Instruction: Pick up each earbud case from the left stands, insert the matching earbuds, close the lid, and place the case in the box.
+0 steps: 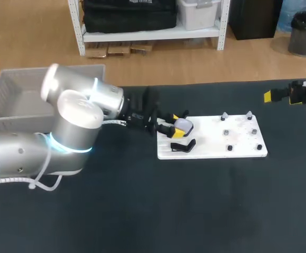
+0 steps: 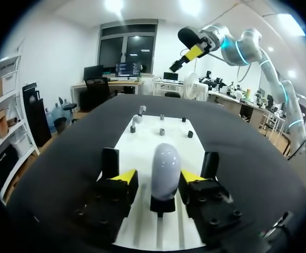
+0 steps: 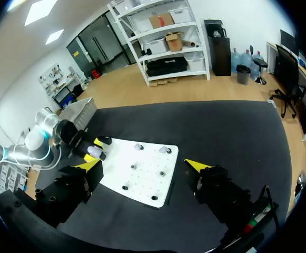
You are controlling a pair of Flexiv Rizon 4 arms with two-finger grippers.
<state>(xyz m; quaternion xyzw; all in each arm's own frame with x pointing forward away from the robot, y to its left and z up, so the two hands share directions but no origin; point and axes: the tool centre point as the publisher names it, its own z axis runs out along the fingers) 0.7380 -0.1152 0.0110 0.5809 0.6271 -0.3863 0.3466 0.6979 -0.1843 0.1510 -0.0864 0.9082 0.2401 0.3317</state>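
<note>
The white earbud case (image 2: 165, 167) is seated on a black stand (image 2: 163, 204) at the near end of the white board (image 2: 142, 142). It is placed directly between the fingers of the left end effector (image 2: 158, 176). In the left wrist view the case is seen as an elongated oval whose long axis runs away from the end effector, in line with the fingers and not across them. A closing stroke would therefore meet its two narrow flanks.

The left end effector is spread a little wider than the case and has hold of nothing. A sliver of board is seen on each side between yellow tip and shell, so the pads appear to be just clear of it, though the gap on one side is too thin for certainty.

In the head view the left arm is extended low over the bench (image 1: 142, 211) from the left, with its wrist level and the fingers pointed along the board toward the right. The grey box (image 1: 5, 92) lies behind that arm, at the bench's far left corner.

The right end effector (image 3: 145, 166) is held well apart, high over the right side of the bench, with its fingers wide and empty and the board ahead of it. The left arm is thus by far the nearer, and the grasp is judged to be its job.
</note>
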